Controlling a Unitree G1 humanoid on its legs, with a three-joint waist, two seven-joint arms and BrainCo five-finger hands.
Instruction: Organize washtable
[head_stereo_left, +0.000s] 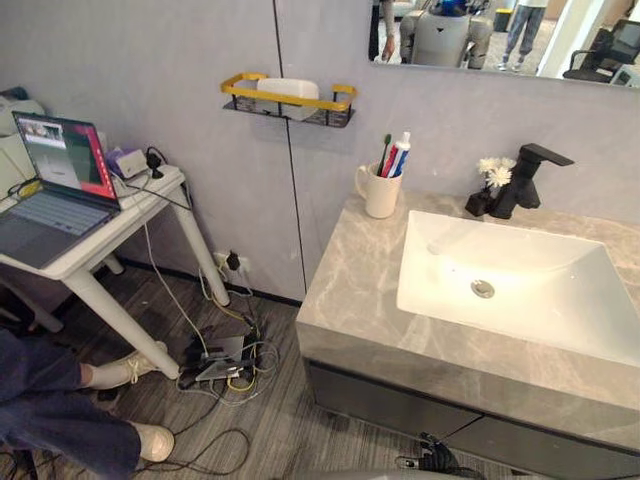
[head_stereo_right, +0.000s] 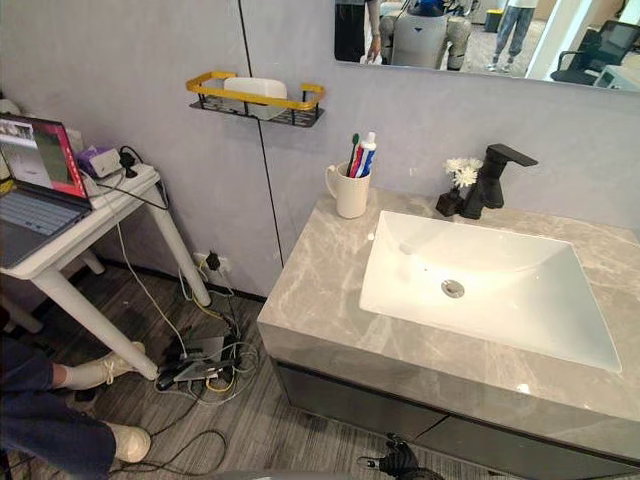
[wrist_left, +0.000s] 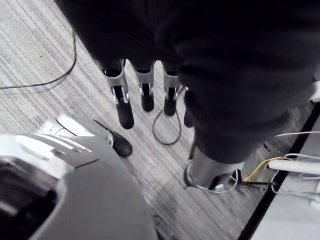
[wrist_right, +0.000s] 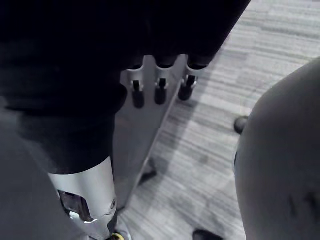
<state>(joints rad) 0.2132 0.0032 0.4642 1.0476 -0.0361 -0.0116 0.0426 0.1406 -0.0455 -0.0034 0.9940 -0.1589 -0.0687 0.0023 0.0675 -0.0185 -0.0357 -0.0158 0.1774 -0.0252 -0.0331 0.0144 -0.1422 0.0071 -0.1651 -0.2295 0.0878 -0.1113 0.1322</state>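
Hands, as we log them, both hang over the striped floor (wrist_left: 30, 50): left hand (wrist_left: 145, 95) fingers straight, holding nothing; right hand (wrist_right: 160, 85) likewise slack and empty. Washtable (head_stereo_left: 350, 300) — white cup (head_stereo_left: 380, 192) with toothbrush (head_stereo_left: 386, 150) and toothpaste (head_stereo_left: 400, 155) at its back left corner, beside the basin (head_stereo_left: 540, 270).

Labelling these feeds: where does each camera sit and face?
Left eye view: on the head, looking down at the washtable, sink and cup.
Right eye view: just beside it, same scene, same faucet.
Left wrist view: on the left wrist, along the open left hand toward the floor.
Right wrist view: likewise, the open right hand above floor.
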